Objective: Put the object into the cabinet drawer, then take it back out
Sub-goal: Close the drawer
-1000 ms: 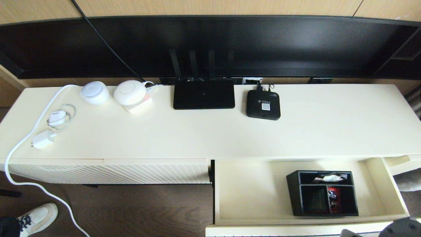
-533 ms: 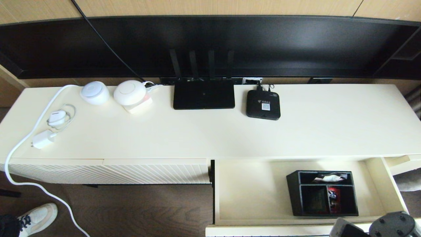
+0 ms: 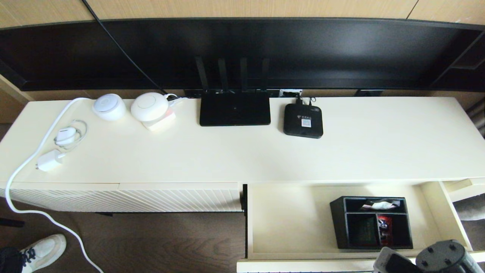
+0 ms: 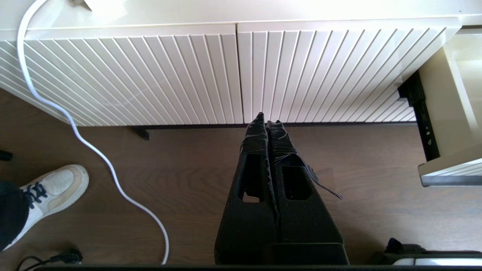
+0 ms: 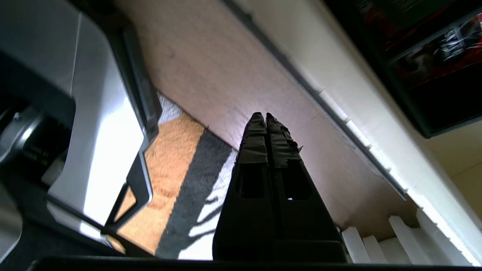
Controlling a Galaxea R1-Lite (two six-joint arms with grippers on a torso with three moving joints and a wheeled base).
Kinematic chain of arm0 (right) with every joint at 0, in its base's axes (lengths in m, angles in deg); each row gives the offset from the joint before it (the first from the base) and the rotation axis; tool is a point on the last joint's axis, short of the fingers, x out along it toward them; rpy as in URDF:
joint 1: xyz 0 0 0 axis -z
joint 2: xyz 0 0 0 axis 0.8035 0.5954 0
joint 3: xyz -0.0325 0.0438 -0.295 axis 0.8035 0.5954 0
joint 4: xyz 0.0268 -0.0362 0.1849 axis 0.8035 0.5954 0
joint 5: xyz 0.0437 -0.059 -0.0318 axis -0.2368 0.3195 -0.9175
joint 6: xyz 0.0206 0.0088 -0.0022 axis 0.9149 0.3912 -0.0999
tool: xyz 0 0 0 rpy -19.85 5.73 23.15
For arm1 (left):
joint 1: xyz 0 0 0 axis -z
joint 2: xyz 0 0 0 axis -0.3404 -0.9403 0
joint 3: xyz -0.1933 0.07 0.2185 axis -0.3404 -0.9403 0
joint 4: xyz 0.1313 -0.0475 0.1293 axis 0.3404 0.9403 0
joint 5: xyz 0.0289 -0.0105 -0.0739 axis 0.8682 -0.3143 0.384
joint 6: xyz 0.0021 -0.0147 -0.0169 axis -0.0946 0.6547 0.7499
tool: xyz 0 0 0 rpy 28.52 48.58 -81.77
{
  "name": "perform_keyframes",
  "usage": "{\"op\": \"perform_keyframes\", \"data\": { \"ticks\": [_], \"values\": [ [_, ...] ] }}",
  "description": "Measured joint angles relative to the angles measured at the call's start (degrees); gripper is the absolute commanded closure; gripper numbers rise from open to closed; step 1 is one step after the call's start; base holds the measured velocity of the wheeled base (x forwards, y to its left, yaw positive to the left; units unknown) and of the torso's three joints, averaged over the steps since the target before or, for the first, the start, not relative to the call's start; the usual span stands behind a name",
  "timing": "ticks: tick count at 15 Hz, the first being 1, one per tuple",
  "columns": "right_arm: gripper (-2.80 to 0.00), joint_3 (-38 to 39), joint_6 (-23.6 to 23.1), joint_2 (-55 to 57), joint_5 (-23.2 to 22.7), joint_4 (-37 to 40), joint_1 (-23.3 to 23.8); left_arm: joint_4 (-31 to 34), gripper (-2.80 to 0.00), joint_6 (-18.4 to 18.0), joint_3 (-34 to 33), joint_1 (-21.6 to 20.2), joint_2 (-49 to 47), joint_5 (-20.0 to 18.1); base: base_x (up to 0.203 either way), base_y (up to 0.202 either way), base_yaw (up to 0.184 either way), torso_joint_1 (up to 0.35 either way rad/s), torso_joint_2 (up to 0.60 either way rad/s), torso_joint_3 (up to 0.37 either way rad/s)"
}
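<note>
Head view: the drawer stands pulled out at 5 o'clock under the cabinet top. The box rests on the drawer floor, right of centre, its front wall just behind the drawer's front rim. Bare floor lies to the box's 9 o'clock as far as the left drawer wall; a narrower strip separates it from the right wall at 3 o'clock. The box shows 3 compartments: 1 long one at the back holding a white item, 2 square ones in front, the right one holding a red item. The right arm enters at the 5 o'clock corner, cut off by the picture edge, overlapping the drawer's front rim; its gripper is not visible here. On the top, well apart from the drawer, sit the router with 4 antennas and the set-top box.

Left wrist view: the left gripper hangs over the wood floor with its fingers pressed together, empty, in front of the ribbed panel. A white cable and a shoe lie aside.

Right wrist view: the right gripper has its fingers together, holding nothing, outside the drawer front. Part of the box is visible, its contents blurred and cropped.
</note>
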Motion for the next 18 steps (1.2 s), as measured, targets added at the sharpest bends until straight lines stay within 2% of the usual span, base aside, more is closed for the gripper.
{"op": "perform_keyframes", "data": {
  "ticks": [4,18],
  "values": [
    [0.0,0.0,0.1,2.8,0.8,-7.1,1.8,0.0,0.0,0.0,0.0,0.0,0.0,0.0,0.0,0.0,0.0,0.0,0.0,0.0],
    [0.0,-1.5,0.4,7.3,1.8,-19.6,6.8,0.0,0.0,0.0,0.0,0.0,0.0,0.0,0.0,0.0,0.0,0.0,0.0,0.0]
  ]
}}
